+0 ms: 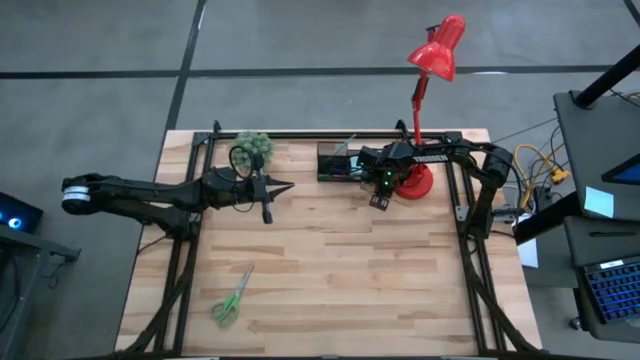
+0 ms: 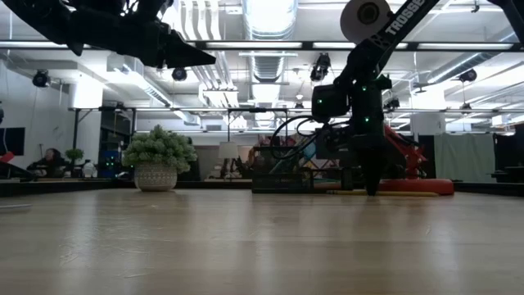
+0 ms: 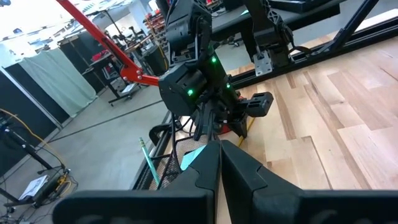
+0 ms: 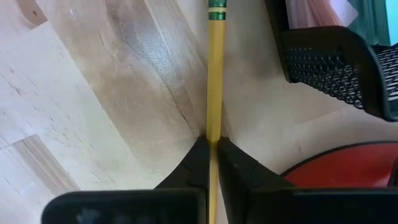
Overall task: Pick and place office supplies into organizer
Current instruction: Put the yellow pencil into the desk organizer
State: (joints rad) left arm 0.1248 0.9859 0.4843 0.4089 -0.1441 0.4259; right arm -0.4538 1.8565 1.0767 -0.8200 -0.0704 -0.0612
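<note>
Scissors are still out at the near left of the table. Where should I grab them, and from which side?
Come straight down on the scissors: they lie flat on the table, nothing near them. Grip across the closed blades just above the green handles, jaws set crosswise to the blades' diagonal line; the loops are too wide to pinch. The left gripper looks nearer; the right gripper holds the pencil.

Yellow pencil, black mesh organizer, red lamp, green scissors

We cannot make out the organizer's compartments from above; the right gripper hides part of the yellow pencil, whose far end runs off the frame. The scissors blades are too small to read.
</note>
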